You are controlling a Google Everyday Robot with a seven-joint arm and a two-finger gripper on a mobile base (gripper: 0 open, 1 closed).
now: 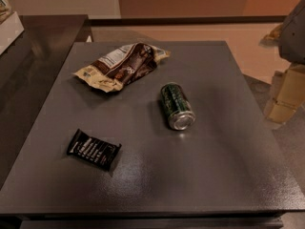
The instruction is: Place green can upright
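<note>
Dark grey matt coat with a fine pebbled grain and faint sheen on the surface (228, 175); glossy painted metal with a bright bare silver end on the green can (175, 104). Crinkled shiny plastic film for the snack bag (121, 66), smooth black film for the small wrapper (93, 149). At the upper right edge, well apart from the can, dull grey matt casing of the hand (293, 30).
</note>
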